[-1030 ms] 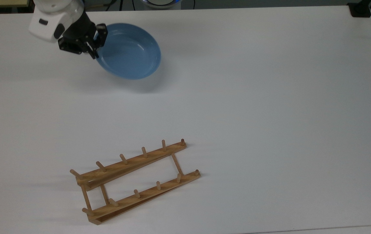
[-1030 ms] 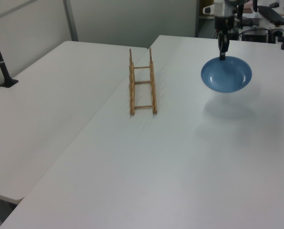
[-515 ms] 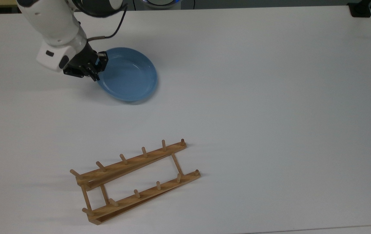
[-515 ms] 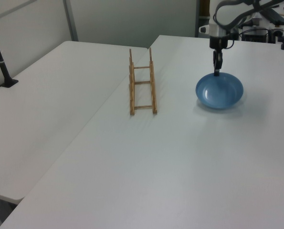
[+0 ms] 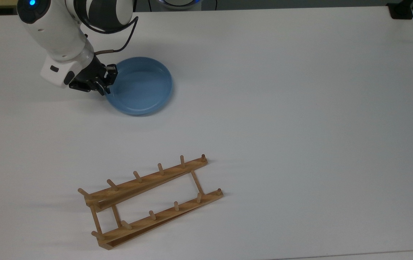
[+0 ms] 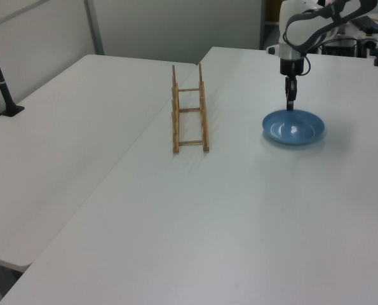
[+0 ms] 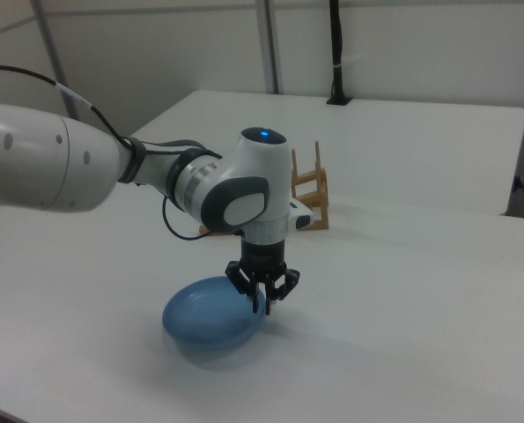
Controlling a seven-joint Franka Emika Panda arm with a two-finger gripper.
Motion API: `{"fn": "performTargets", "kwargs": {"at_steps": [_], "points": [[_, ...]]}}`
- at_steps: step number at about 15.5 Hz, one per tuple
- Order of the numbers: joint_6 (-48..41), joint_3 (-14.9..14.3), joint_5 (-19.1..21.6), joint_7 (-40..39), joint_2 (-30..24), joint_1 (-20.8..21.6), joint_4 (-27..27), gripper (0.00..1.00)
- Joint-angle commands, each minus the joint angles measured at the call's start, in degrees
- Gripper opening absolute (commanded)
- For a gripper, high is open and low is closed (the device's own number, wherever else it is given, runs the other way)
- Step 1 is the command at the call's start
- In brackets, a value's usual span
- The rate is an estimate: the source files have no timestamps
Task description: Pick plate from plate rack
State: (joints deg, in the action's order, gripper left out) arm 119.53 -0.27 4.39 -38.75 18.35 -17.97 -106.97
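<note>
- Gripper [image 5: 106,82]: fingers opening at the rim of the plate [image 5: 140,86].
- Plate: light blue, flat on the white tabletop [image 5: 300,108], near its far-left corner in the top view.
- Plate rack [image 5: 148,202]: bare, near the front edge, long axis diagonal.
- Room: grey partition walls.

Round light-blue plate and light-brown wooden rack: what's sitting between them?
Nothing: in the top view, bare white table separates plate from rack.
</note>
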Motion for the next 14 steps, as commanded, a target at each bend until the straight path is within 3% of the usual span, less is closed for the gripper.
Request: {"fn": "performTargets", "kwargs": {"at_steps": [1,2,6,11,14], "points": [[1.24,0.0,-0.08,-0.28,-1.12,-0.23,-0.79,0.89],[0.8,0.0,-0.08,-0.19,-1.47,-0.31,-0.52,1.0],[-2.36,0.09,0.79,4.27,-5.77,-0.32,1.23,1.0],[-11.67,0.8,0.71,26.13,-11.04,3.19,8.43,1.0],[-15.37,0.79,0.0,37.41,-14.56,6.09,9.85,1.0]]}}
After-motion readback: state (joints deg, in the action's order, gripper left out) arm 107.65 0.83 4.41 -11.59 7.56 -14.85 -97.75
